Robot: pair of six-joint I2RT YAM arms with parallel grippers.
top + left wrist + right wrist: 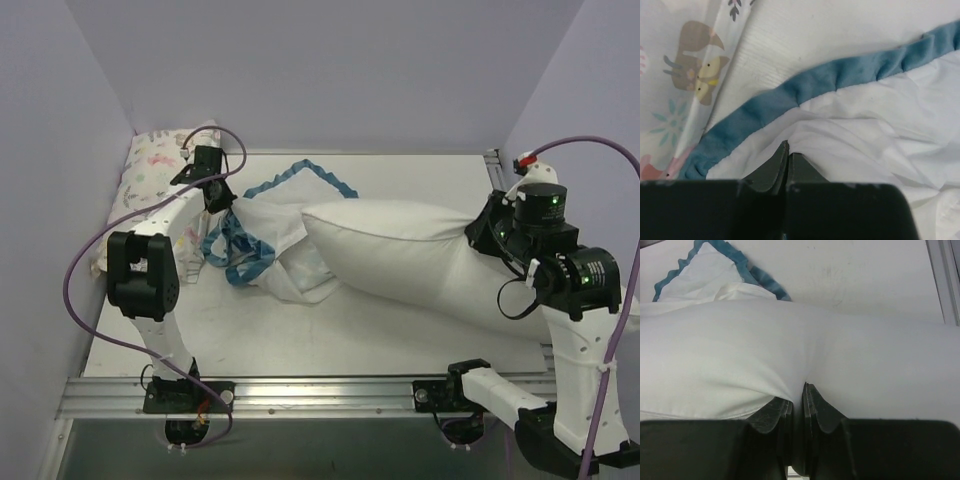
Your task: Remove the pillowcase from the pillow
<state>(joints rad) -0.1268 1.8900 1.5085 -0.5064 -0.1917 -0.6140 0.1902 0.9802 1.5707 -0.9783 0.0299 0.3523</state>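
The plain white pillow point(400, 250) is held up above the table, from the middle to the right. The pillowcase point(270, 225) is bunched at the pillow's left end, white reverse out, with its blue ruffled trim point(805, 90) showing. My left gripper point(225, 203) is shut on the white cloth of the pillowcase point(880, 125) just inside the trim, jaws pressed together point(788, 150). My right gripper point(478, 237) is shut on a pinch of the pillow point(740, 350) near the middle of its length, with fabric drawn in between the jaws point(801, 387). The pillowcase also shows in the right wrist view point(705, 270), far off.
A smaller pastel animal-print pillow point(155, 165) point(685, 75) lies along the left wall, close beside the left gripper. An aluminium rail point(330, 390) runs along the near edge and another along the right side point(942, 275). Purple walls close in the back and sides.
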